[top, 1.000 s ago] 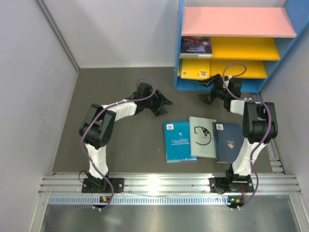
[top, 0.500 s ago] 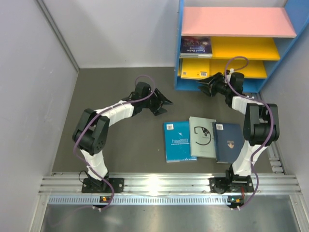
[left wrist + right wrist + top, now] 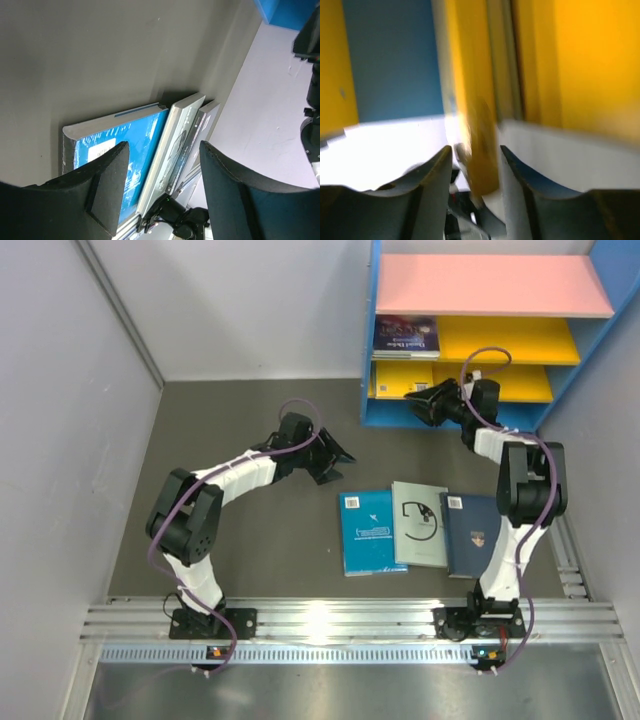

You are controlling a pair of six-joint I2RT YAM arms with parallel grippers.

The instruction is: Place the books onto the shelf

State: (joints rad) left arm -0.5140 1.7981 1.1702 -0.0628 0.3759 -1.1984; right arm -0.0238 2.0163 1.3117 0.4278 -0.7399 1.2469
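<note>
Three books lie side by side on the floor: teal-blue (image 3: 372, 532), grey-green (image 3: 420, 525) and navy (image 3: 472, 533). The left wrist view shows the teal-blue book (image 3: 135, 140) and the grey-green one (image 3: 180, 135) beyond my fingers. My left gripper (image 3: 338, 453) (image 3: 164, 152) hangs open over the floor, up and left of them, holding nothing. On the shelf (image 3: 490, 285) lie a purple galaxy book (image 3: 405, 337) and a yellow-orange book (image 3: 403, 380). My right gripper (image 3: 415, 405) (image 3: 476, 155) is at the lower board's front, jaws partly apart around a blurred yellow edge (image 3: 482, 150).
Grey walls enclose the dark floor (image 3: 250, 540) on the left, back and right. The aluminium rail (image 3: 340, 620) with both arm bases runs along the near edge. The shelf's blue side panel (image 3: 390, 60) and yellow board (image 3: 590, 60) fill the right wrist view.
My right gripper has moved up and forward to the lower shelf's front and its jaws have narrowed. The left gripper has stayed nearly in place.
</note>
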